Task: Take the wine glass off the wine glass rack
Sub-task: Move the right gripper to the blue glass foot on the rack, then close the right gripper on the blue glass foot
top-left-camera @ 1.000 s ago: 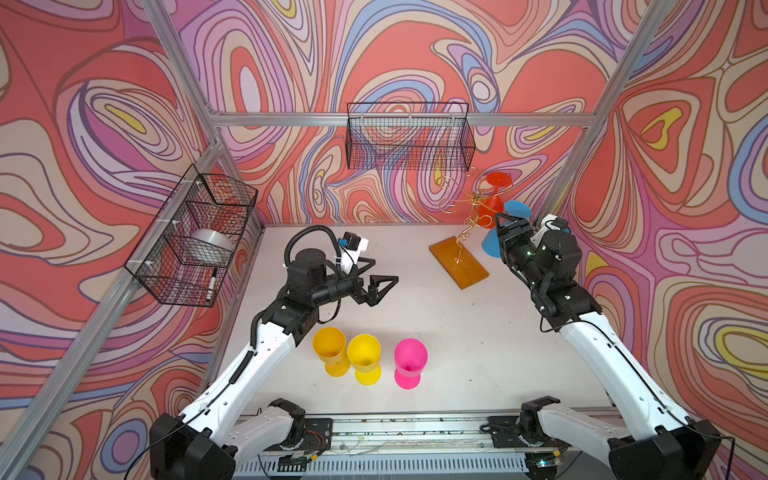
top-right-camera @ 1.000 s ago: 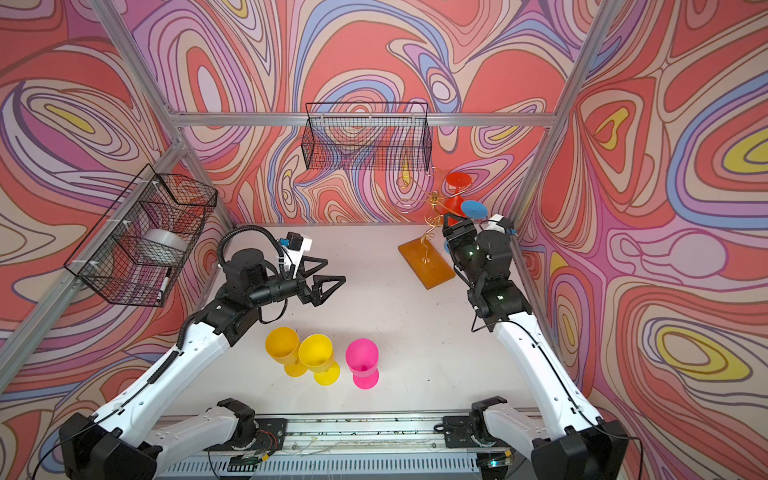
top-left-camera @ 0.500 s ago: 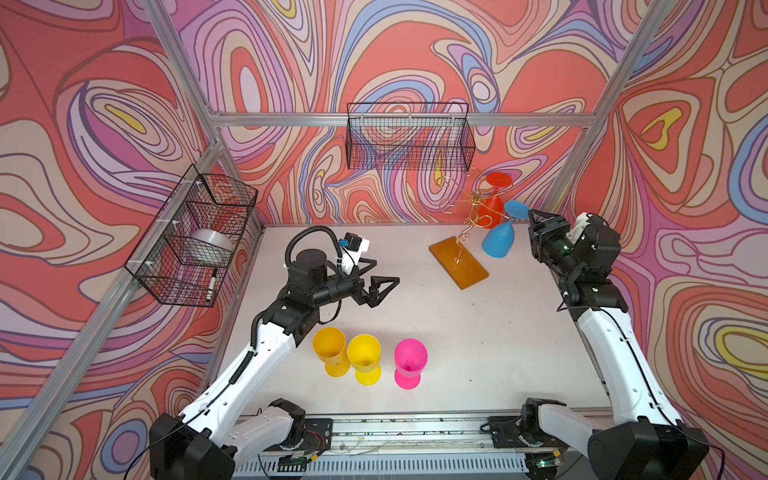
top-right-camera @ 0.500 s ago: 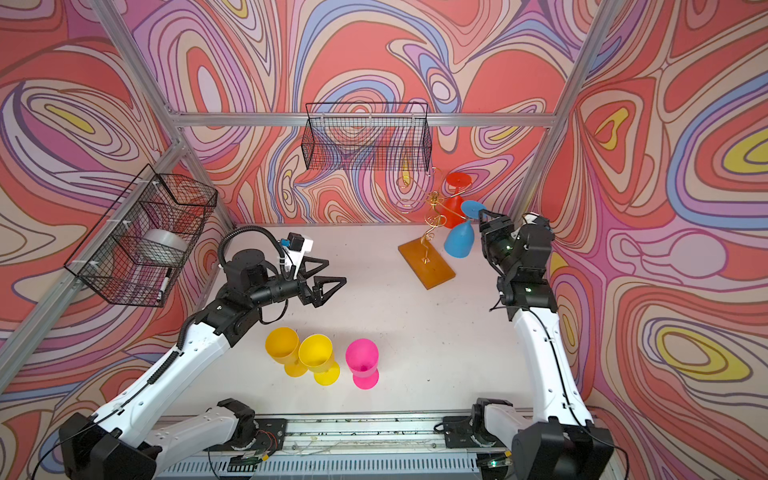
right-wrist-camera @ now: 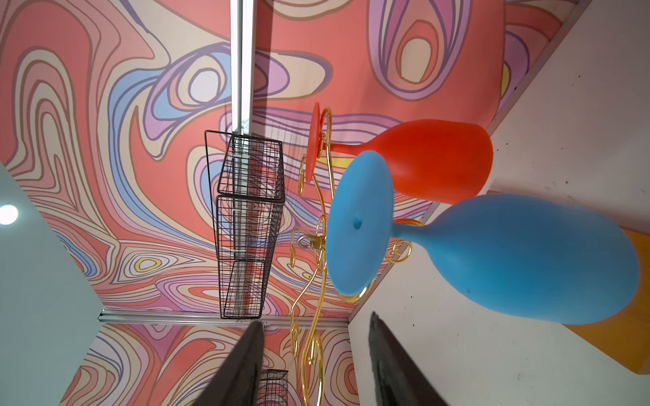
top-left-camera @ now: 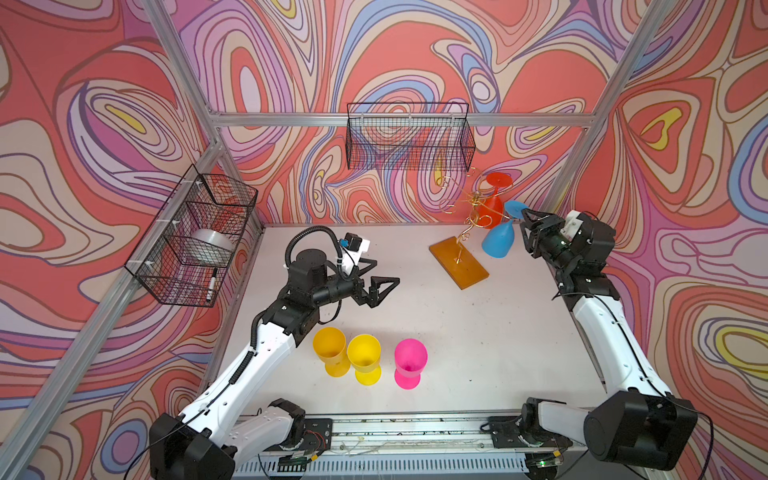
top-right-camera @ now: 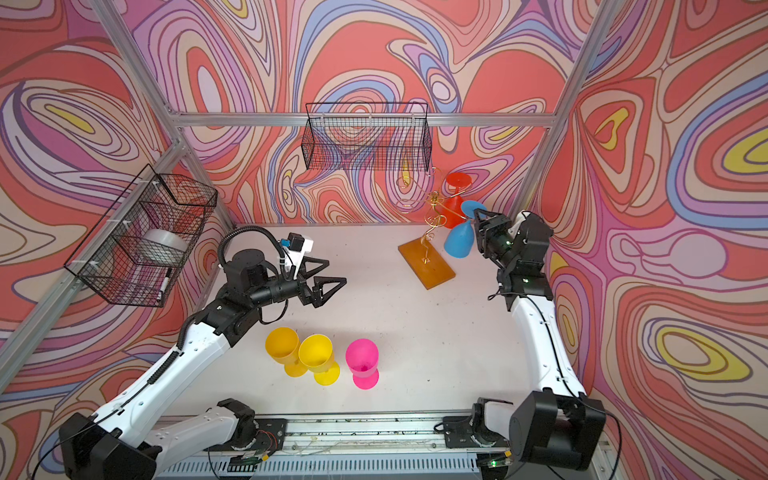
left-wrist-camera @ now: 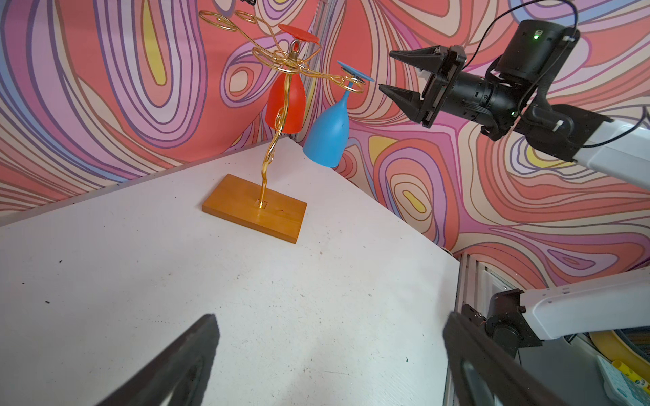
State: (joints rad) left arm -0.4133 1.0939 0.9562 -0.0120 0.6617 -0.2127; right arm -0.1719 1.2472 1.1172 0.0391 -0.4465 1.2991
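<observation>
Hanging blue wine glass (left-wrist-camera: 329,137) | right pincer (left-wrist-camera: 385,69) part-open beside foot edge | left pincer (top-left-camera: 386,271) wide

Bright, even light falls from above in both top views; the pale desk (top-left-camera: 457,332) looks nearly washed out, with only faint, soft shadows beside the pink glass (top-left-camera: 410,361); colours stay vivid and detail sharp; in the wrist views the left pincer (left-wrist-camera: 330,318) and right pincer (right-wrist-camera: 315,318) show as dark, blurred wedges; a round lamp glare (right-wrist-camera: 7,213) burns white.
</observation>
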